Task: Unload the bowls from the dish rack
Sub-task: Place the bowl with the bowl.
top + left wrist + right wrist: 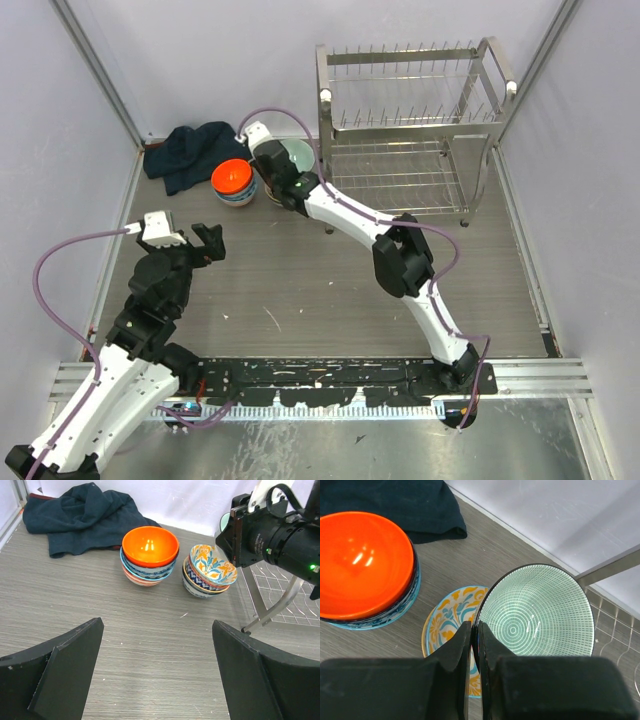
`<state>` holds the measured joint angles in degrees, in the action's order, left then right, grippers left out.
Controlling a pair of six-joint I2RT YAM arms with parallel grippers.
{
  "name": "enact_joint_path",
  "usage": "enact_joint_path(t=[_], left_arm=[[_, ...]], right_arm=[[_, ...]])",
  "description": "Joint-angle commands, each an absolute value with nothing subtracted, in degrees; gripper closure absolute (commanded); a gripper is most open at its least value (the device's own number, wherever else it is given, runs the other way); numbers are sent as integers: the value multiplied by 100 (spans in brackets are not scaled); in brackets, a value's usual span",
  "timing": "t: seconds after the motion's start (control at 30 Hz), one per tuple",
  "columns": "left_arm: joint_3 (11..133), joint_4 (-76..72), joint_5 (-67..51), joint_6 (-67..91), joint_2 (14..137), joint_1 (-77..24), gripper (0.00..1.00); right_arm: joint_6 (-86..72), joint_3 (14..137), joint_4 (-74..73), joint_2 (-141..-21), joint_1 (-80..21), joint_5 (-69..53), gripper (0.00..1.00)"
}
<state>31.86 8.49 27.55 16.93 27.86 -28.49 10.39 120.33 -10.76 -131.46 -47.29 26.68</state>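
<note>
My right gripper (474,630) is shut on the rim of the pale mint green bowl (537,612) and holds it above a stack topped by a floral bowl (447,615). The green bowl also shows in the top view (298,155). The orange bowl (362,562) tops a second stack to the left (150,546); the floral stack (210,570) stands beside it. The dish rack (410,130) at the back right holds no bowls that I can see. My left gripper (157,675) is open and empty, high over the table (210,243).
A dark blue cloth (190,152) lies crumpled at the back left, behind the orange stack. The rack's leg (272,611) stands right of the floral stack. White walls enclose the table at the back and both sides.
</note>
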Motion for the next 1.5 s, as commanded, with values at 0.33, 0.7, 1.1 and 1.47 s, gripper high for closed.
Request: enact_joint_path(t=[0.33, 0.7, 1.1, 1.47], left_arm=[[3306, 666, 2782, 1617, 2921, -2821, 2], [3294, 642, 2804, 1600, 2936, -2826, 2], [3277, 632, 2813, 1591, 2936, -2822, 2], [3283, 615, 2812, 1595, 2967, -2824, 2]], right_arm=[[976, 12440, -655, -13277, -4755, 2313, 99], [844, 12360, -694, -13365, -4755, 2090, 99], [771, 12344, -780, -13417, -4755, 1995, 95], [726, 12278, -817, -13404, -4755, 1969, 80]])
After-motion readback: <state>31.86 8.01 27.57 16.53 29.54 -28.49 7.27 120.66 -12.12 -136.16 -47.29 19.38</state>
